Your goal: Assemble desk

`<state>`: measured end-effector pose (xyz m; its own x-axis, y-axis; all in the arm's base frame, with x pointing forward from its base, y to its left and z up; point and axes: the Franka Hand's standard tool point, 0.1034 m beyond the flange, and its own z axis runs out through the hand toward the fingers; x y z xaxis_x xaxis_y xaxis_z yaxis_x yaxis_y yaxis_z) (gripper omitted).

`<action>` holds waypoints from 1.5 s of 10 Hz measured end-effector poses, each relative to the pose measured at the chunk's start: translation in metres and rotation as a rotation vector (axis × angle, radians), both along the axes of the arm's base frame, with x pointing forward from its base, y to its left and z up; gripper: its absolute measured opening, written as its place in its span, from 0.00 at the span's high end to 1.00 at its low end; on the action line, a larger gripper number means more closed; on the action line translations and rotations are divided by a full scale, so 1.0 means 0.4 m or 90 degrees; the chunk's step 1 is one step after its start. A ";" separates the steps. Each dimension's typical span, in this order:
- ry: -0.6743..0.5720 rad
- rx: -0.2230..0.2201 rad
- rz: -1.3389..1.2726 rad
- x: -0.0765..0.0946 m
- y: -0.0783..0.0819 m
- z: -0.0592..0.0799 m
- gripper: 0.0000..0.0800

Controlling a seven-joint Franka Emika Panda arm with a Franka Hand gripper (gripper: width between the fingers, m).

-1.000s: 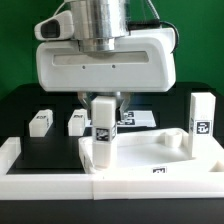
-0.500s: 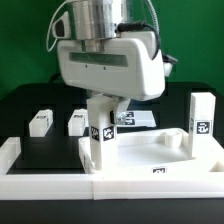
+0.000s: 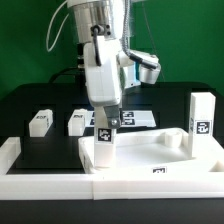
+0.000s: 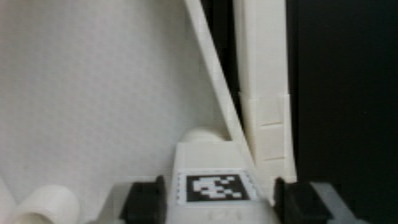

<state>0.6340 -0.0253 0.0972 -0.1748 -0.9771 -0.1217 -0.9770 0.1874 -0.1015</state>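
The white desk panel (image 3: 165, 158) lies flat at the front, rim up. One leg block (image 3: 103, 140) stands upright in the panel's corner on the exterior view's left, tag facing the camera. My gripper (image 3: 103, 109) comes straight down on it and is shut on its top. In the wrist view the fingers (image 4: 146, 199) press both sides of the tagged leg (image 4: 217, 170), with the panel's rim (image 4: 263, 110) below. A second leg (image 3: 201, 118) stands upright in the corner on the exterior view's right. Two loose legs (image 3: 40, 122) (image 3: 77, 122) lie on the black table.
The marker board (image 3: 138, 118) lies flat behind the panel. Long white bars (image 3: 40, 183) edge the table's front and its side on the exterior view's left. A green wall stands behind.
My gripper has turned about its vertical axis on the leg: its broad face showed a second ago, its narrow side shows now. The leg has turned with it, bringing another tagged side to the front. The other parts have not moved.
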 end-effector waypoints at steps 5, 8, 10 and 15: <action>-0.028 -0.057 0.398 -0.003 0.001 0.005 0.20; -0.039 -0.078 0.540 -0.003 -0.003 0.007 0.19; -0.046 -0.090 0.632 -0.004 -0.011 0.007 0.19; -0.062 -0.121 0.779 0.006 -0.084 0.020 0.19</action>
<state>0.6364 -0.0589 0.1051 0.8655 -0.4948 0.0778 -0.4860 -0.8672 -0.1087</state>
